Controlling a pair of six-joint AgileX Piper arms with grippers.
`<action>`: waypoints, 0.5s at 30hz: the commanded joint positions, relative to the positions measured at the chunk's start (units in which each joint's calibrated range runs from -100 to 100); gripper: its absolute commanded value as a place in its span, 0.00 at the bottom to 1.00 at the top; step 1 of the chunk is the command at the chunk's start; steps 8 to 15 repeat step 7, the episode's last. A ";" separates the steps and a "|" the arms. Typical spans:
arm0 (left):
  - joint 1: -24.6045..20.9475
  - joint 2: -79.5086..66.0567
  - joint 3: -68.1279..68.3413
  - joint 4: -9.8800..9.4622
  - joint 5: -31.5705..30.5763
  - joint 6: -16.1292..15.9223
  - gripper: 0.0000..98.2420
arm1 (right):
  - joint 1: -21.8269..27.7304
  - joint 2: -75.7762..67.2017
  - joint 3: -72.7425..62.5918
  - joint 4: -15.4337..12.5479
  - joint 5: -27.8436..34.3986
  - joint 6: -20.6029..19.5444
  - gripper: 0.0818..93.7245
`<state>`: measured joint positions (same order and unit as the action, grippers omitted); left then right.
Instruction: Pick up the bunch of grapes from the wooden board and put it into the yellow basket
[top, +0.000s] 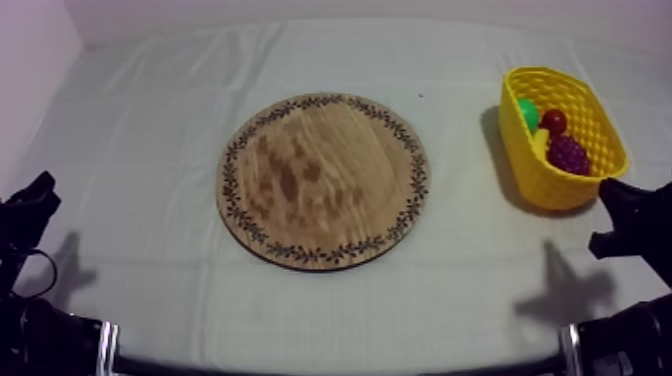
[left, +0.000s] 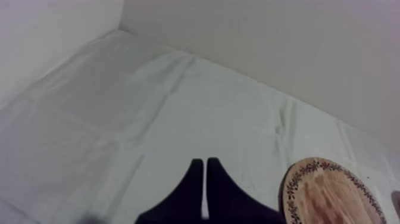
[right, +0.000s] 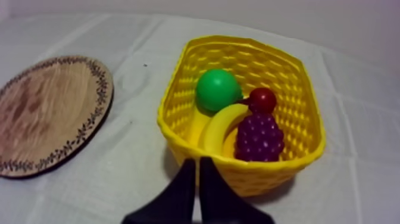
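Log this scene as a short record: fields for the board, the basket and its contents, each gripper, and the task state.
wooden board: flat on the middle of the cloth
yellow basket: at the cloth's right side, apart from the board
in basket: bunch of grapes, banana, small red fruit, green fruit
left gripper: shut on nothing, over the cloth beside the board
right gripper: shut on nothing, just short of the basket
task state: grapes lie in the basket, not on the board
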<state>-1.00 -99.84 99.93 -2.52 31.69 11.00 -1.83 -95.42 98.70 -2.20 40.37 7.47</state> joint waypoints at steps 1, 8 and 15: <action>0.02 0.02 -0.04 0.01 0.00 0.01 0.00 | -0.06 -0.06 0.34 0.37 -0.98 3.37 0.00; 0.02 0.02 -0.04 0.01 0.00 0.02 0.00 | -0.15 -0.23 0.80 0.63 -1.70 4.19 0.00; 0.02 0.02 -0.04 0.01 0.00 0.02 0.00 | -0.15 -0.23 0.80 0.63 -1.70 4.19 0.00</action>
